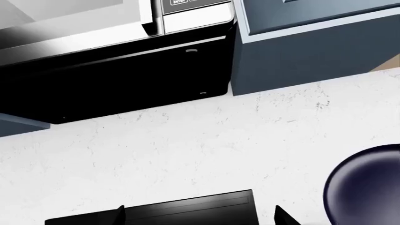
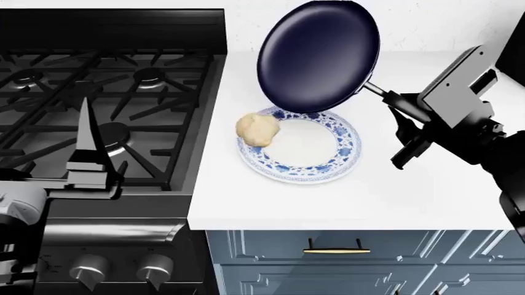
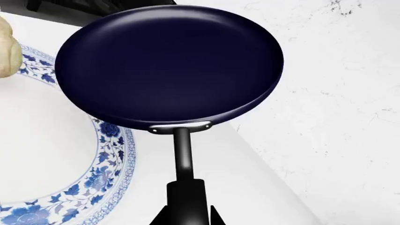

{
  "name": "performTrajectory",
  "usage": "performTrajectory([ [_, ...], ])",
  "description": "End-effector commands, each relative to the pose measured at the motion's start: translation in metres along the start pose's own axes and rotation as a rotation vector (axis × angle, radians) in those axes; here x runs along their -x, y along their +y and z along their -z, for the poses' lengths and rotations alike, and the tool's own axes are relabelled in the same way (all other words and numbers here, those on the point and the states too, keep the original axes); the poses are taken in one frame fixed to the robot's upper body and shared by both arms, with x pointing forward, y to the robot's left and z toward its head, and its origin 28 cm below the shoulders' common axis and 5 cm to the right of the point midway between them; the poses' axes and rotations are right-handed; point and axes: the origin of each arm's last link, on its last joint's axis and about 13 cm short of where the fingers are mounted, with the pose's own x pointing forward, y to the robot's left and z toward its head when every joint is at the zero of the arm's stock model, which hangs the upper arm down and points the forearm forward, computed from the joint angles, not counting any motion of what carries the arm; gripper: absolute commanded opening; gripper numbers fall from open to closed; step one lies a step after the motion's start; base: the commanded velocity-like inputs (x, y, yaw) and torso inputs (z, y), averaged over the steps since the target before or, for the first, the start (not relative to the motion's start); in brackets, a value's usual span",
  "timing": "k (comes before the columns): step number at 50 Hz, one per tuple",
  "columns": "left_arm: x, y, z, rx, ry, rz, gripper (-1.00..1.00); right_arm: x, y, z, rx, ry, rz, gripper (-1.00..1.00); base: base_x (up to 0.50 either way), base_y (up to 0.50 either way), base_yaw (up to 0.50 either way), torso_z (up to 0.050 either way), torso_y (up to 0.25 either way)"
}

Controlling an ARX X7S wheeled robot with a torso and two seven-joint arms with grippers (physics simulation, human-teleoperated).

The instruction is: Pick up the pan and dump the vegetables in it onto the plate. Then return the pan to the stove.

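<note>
The dark navy pan point(image 2: 320, 55) hangs tilted steeply over the far edge of the blue-patterned white plate point(image 2: 345, 144), its inside empty in the right wrist view point(image 3: 168, 65). My right gripper point(image 2: 394, 103) is shut on the thin black handle point(image 3: 181, 154). The cream lumpy vegetable point(image 2: 257, 130) rests on the plate's left rim, and its edge shows in the right wrist view point(image 3: 6, 47). My left gripper point(image 2: 86, 150) hovers open over the stove point(image 2: 123, 80), holding nothing, well left of the plate.
A white counter point(image 2: 410, 196) carries the plate, with blue cabinet drawers point(image 2: 336, 258) below. The left wrist view shows a black hood or microwave point(image 1: 119, 70), the marbled wall point(image 1: 218, 150) and the pan's edge point(image 1: 368, 187). Stove knobs point(image 2: 90, 267) sit at the front.
</note>
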Motion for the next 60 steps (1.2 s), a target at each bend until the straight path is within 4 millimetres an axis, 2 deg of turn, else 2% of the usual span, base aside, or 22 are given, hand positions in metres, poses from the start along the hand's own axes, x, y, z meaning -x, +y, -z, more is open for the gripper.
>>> performTrajectory([
  [1,0.0,-0.001,0.001,0.003,0.003,0.003,1.0,0.004,-0.017,-0.014,-0.016,-0.078,0.136,-1.0,0.0,0.0,0.0,0.0,0.0],
  [12,0.001,-0.002,0.002,0.005,0.008,0.002,1.0,0.003,-0.019,-0.018,-0.069,-0.112,0.157,-1.0,0.0,0.0,0.0,0.001,0.002],
  [34,0.002,0.001,0.0,-0.003,0.0,-0.016,1.0,-0.005,-0.009,-0.054,-0.219,-0.316,-0.041,-1.0,0.0,0.0,0.0,0.0,0.002],
  [60,0.007,0.004,0.002,-0.003,-0.003,-0.038,1.0,-0.047,0.017,-0.084,-0.251,-0.411,-0.261,-1.0,0.0,0.0,0.0,0.0,0.002],
])
